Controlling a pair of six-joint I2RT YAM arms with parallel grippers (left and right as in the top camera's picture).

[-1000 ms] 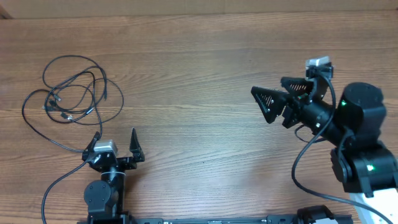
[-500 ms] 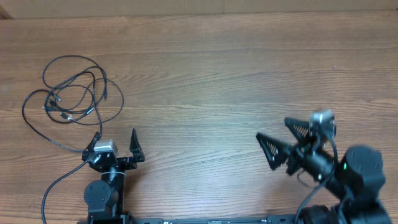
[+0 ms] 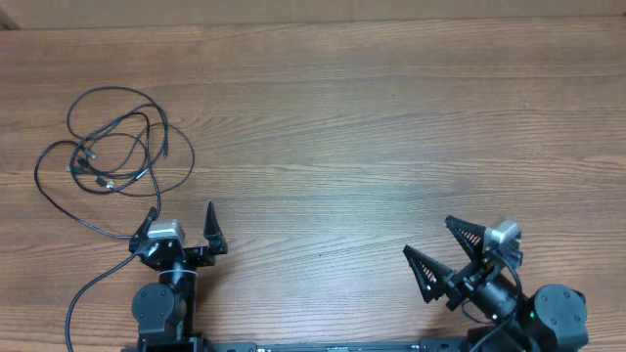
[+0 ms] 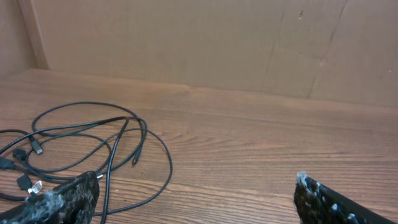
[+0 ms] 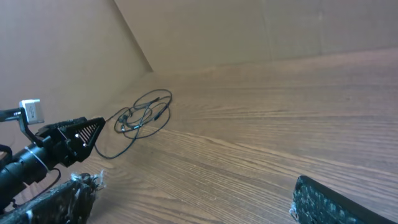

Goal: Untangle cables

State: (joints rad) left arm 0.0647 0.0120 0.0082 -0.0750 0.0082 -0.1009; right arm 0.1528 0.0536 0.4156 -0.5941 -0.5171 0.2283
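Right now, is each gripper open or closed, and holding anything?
Left gripper: open, holding nothing.
Right gripper: open, holding nothing.

cables (image 3: 112, 142) far left on table (image 3: 342, 117), both end effectors near edge

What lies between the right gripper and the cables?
Overhead, only bare tabletop lies between the right gripper and the cables; the left gripper sits just off that line, near the cables.
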